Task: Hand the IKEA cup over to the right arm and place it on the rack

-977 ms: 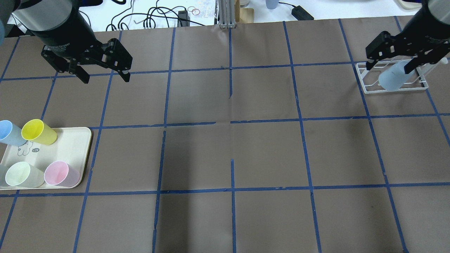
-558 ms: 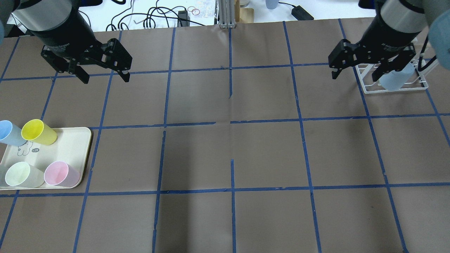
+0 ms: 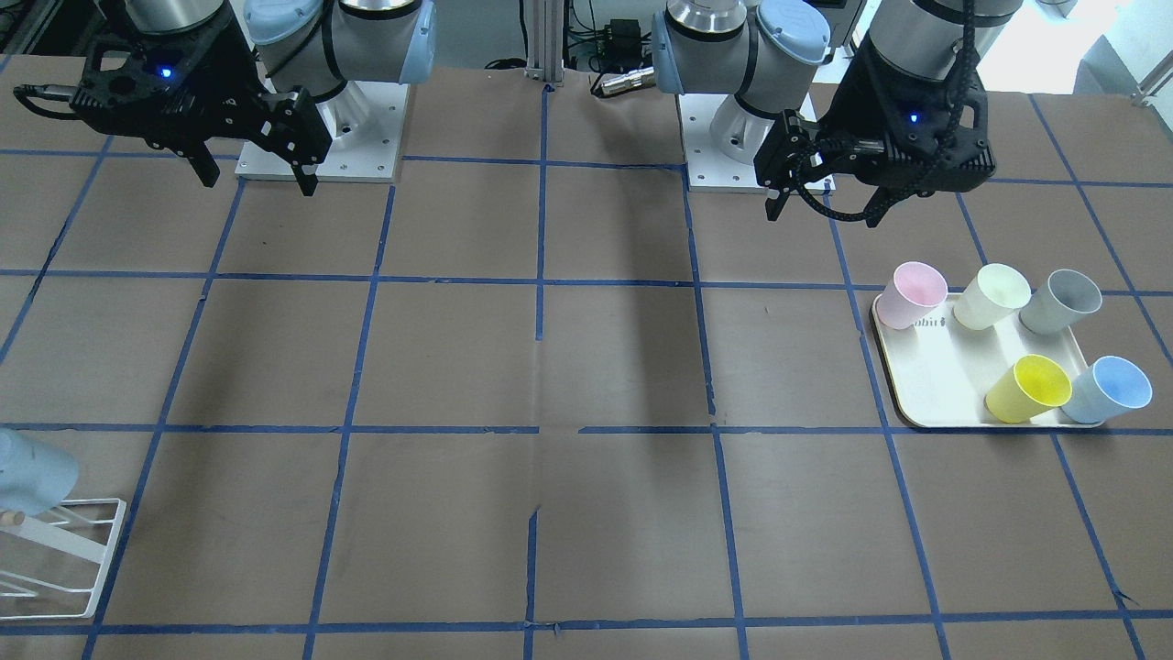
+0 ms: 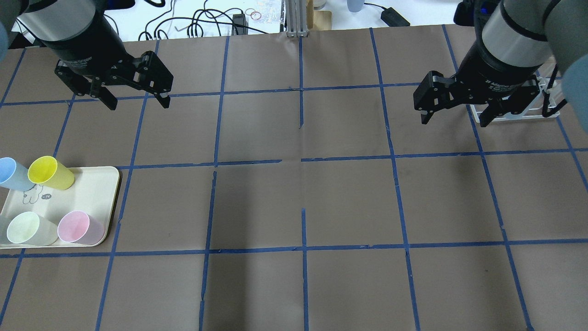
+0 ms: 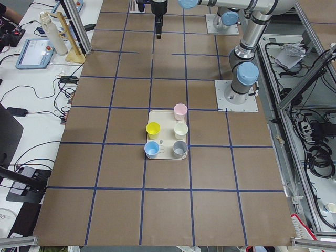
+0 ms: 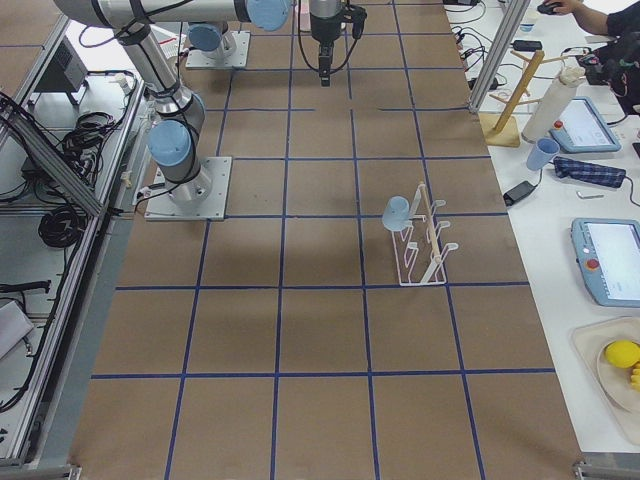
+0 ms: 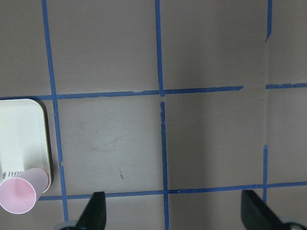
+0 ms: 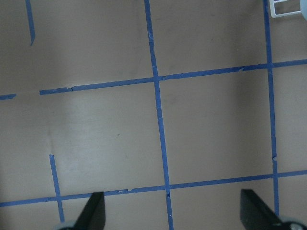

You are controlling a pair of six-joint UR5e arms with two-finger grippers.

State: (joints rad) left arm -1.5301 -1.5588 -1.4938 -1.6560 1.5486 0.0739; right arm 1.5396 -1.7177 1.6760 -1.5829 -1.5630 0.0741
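Observation:
The light blue IKEA cup (image 3: 27, 472) hangs tilted on a peg of the white wire rack (image 3: 64, 550); both also show in the exterior right view, cup (image 6: 397, 211) and rack (image 6: 425, 250). In the overhead view my right gripper (image 4: 455, 120) hides the cup and shows the rack's front bar (image 4: 505, 118) and part of its right end. The right gripper is open and empty, above the table and clear of the rack, also in the front view (image 3: 259, 181). My left gripper (image 4: 138, 105) is open and empty over the far left of the table (image 3: 823, 215).
A cream tray (image 4: 92, 184) at the left edge holds a second blue cup (image 4: 11, 174), a yellow cup (image 4: 48, 172), a pink cup (image 4: 78, 227) and a pale green cup (image 4: 27, 228). A grey cup (image 3: 1063, 301) stands there too. Cables lie beyond the far edge.
My right gripper has drawn back from the rack, moving left and away from it with open jaws. The cup stays on the rack. The left arm has not moved.

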